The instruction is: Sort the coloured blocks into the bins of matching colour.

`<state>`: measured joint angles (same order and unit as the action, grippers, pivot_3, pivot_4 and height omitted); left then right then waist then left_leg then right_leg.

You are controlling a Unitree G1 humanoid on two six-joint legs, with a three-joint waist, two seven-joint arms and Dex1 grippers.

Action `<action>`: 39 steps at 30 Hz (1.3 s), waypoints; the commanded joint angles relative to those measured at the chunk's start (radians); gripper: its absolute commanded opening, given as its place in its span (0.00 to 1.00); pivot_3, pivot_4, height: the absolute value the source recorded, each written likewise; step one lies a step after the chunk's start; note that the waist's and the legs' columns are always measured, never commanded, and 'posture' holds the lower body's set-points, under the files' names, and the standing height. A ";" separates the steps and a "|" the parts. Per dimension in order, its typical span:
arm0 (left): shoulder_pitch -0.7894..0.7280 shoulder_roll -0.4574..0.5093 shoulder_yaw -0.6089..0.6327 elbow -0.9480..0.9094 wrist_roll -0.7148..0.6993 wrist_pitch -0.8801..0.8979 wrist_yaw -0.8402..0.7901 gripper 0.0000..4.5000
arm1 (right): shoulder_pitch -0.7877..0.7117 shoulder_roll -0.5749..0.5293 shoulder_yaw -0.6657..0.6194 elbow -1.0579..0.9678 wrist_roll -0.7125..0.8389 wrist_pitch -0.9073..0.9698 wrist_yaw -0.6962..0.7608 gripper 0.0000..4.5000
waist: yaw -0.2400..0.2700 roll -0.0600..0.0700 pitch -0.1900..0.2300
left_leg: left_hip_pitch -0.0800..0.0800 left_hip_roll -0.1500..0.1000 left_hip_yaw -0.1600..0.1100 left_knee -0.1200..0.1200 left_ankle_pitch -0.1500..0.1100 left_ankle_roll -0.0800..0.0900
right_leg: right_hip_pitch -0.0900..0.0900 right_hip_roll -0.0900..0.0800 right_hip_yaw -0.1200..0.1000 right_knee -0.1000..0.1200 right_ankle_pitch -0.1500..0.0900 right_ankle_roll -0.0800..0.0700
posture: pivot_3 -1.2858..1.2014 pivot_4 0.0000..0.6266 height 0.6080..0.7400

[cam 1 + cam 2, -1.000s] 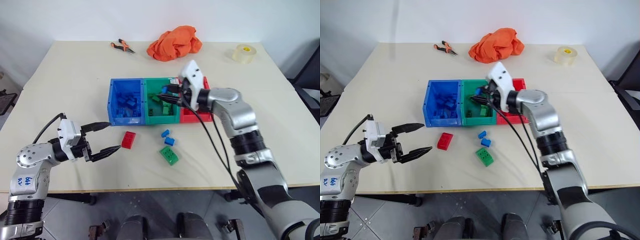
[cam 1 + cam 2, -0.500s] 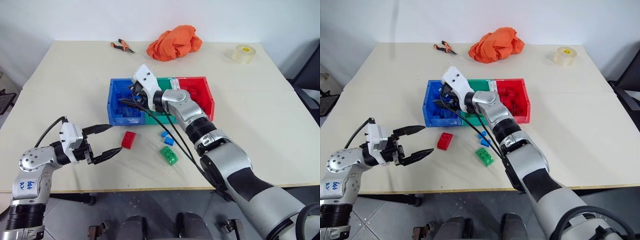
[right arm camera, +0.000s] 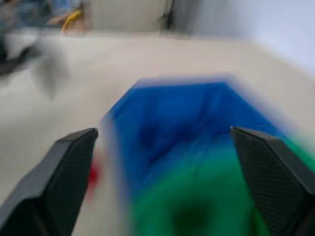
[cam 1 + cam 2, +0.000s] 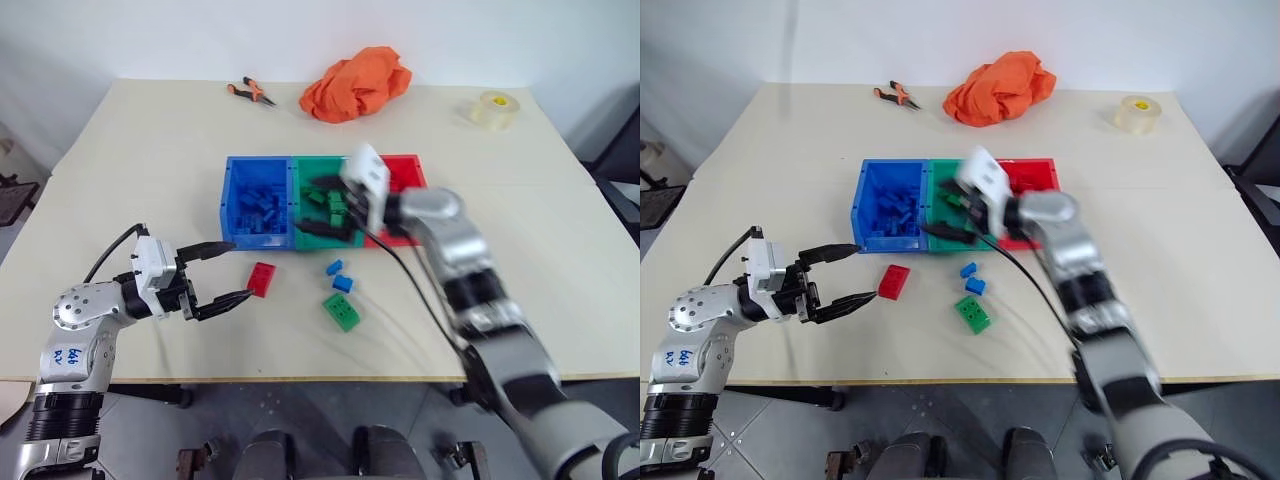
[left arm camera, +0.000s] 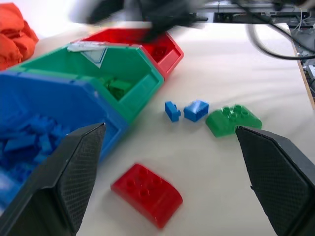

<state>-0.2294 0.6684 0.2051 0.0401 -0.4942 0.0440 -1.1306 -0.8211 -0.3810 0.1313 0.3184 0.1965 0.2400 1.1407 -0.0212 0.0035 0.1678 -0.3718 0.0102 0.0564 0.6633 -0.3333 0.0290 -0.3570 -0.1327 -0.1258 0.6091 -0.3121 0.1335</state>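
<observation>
Three joined bins stand mid-table: blue bin point(image 4: 229, 200), green bin point(image 4: 312, 161) and red bin point(image 4: 408, 165), each with bricks inside. In front of them on the table lie a red block point(image 4: 262, 279), two small blue blocks point(image 4: 334, 267) point(image 4: 343, 283) and a green block point(image 4: 340, 311). My right gripper point(image 4: 318, 208) hovers open over the green bin, pointing left, nothing between its fingers. My left gripper point(image 4: 236, 269) stands open and empty just left of the red block point(image 5: 146, 195).
At the table's far side lie an orange cloth point(image 4: 355, 85), pliers point(image 4: 248, 92) and a clear tape roll point(image 4: 497, 108). Bare tabletop surrounds the bins on the left and right.
My right gripper, shut at the green and red bins a second ago, swung left over the blue bin, opened, and has come back right over the green bin. The left gripper stayed put.
</observation>
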 commanded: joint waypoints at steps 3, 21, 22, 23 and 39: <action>0.018 0.013 0.052 0.003 -0.037 -0.029 -0.043 1.00 | 0.271 -0.291 -0.113 -0.414 0.127 0.221 0.091 0.99 | -0.001 0.001 0.001 | 0.000 0.001 0.004 -0.001 0.000 0.000 | 0.001 0.000 -0.001 -0.006 0.000 0.000 | 0.52 0.24 1.00; 0.095 0.021 0.074 -0.058 -0.068 -0.020 -0.090 1.00 | 0.525 -0.365 -0.078 -0.663 0.158 0.349 -0.076 0.99 | -0.002 0.000 0.000 | 0.002 0.004 0.009 -0.001 0.000 0.000 | 0.005 -0.003 -0.002 -0.017 -0.001 -0.001 | 0.52 0.24 1.00; 0.099 0.023 0.076 -0.064 -0.069 -0.015 -0.089 1.00 | 0.517 -0.336 -0.051 -0.667 0.151 0.360 -0.099 0.99 | -0.002 0.000 0.000 | 0.002 0.004 0.009 -0.001 0.000 0.000 | 0.005 -0.003 -0.002 -0.017 -0.001 -0.001 | 0.52 0.24 1.00; 0.102 0.023 0.077 -0.071 -0.070 -0.010 -0.086 1.00 | 0.513 -0.319 -0.035 -0.668 0.147 0.367 -0.114 0.99 | -0.002 0.000 0.000 | 0.002 0.004 0.009 -0.001 0.000 0.000 | 0.005 -0.003 -0.002 -0.017 -0.001 -0.001 | 0.52 0.24 1.00; 0.145 0.033 0.092 -0.165 -0.098 0.067 -0.058 1.00 | 0.478 -0.098 0.164 -0.592 0.015 0.408 -0.375 0.99 | 0.017 0.000 0.000 | 0.002 0.003 0.009 0.000 0.000 0.000 | 0.005 -0.001 -0.003 -0.016 -0.001 -0.001 | 0.52 0.24 1.00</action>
<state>-0.0855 0.6863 0.2667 -0.0885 -0.5650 0.1117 -1.1925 -0.3425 -0.4845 0.2890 -0.2688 0.2261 0.6568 0.7815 -0.0038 0.0039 0.1679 -0.3698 0.0127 0.0653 0.6629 -0.3337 0.0291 -0.3520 -0.1337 -0.1289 0.5933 -0.3128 0.1323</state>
